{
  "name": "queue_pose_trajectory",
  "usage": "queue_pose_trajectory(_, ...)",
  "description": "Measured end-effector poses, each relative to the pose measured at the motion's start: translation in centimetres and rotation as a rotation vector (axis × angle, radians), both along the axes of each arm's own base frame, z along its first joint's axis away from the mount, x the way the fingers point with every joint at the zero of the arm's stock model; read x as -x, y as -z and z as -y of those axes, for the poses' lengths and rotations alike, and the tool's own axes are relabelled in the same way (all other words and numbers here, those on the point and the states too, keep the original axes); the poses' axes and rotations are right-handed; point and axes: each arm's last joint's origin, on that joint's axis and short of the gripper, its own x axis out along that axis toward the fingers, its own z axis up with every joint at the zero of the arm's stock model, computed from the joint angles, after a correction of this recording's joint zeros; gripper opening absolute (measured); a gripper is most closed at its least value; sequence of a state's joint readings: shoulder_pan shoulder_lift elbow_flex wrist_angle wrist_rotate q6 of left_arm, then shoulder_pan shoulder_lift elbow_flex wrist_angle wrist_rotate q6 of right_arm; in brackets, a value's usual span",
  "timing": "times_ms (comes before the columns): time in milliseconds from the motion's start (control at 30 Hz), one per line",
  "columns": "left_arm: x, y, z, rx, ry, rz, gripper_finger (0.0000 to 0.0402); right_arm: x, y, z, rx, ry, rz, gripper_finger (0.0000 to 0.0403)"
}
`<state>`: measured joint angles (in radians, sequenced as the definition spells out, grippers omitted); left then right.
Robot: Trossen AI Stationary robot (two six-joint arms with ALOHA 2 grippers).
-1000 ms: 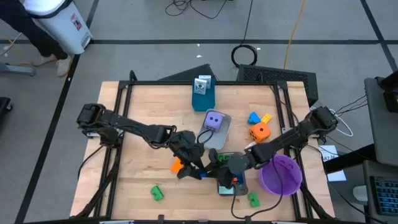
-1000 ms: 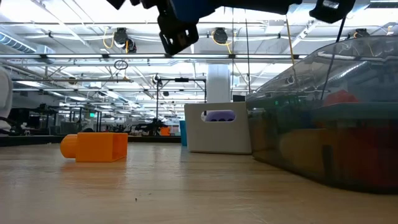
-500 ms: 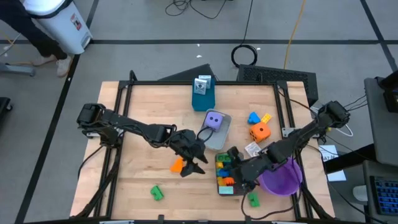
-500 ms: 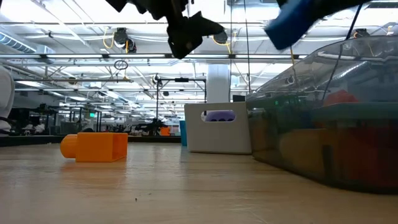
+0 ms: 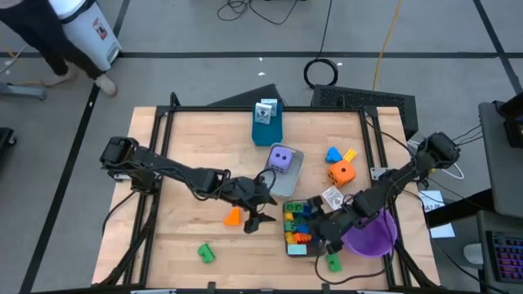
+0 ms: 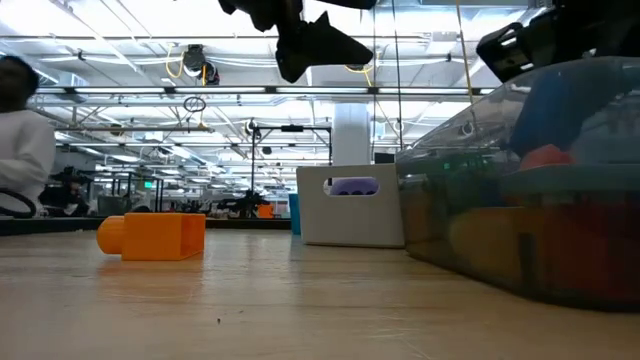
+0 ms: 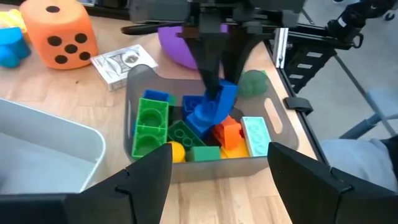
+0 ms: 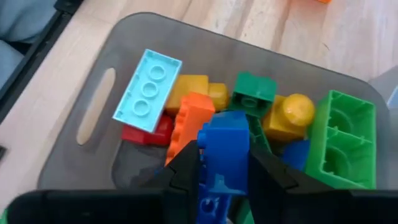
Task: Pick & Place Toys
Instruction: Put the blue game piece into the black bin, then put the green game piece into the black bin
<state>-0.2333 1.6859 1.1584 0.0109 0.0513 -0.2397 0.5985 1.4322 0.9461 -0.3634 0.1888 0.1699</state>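
Brick [image 8: 222, 155], blue, light rigid slick plastic, sits pinched by its flat sides in my right fingers [image 8: 186, 171]; left fingers [image 7: 149, 180] spread, empty.

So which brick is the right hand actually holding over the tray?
The dark blue brick, pinched in the right hand above the grey tray; the other bricks lie loose inside.

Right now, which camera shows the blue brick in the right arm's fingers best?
The right wrist view: the blue brick fills the centre, clamped above the tray. The left wrist view shows it farther off, the low view only blurred, the high view barely.
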Motion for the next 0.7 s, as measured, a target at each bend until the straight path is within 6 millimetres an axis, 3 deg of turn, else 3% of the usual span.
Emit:
queue_pose_trajectory(200, 0.0, 0.0, 0.0, -0.002, -0.004, 0.001, 0.0269, -0.2, 0.0, 0.0, 0.029, -0.001, 0.042, 0.0093)
queue_pose_trajectory(700, 0.5, 0.4, 0.9, -0.027, 0.01, -0.047, 0.0269, -1.5, -0.5, 1.1, 0.03, 0.026, 0.11, 0.0186)
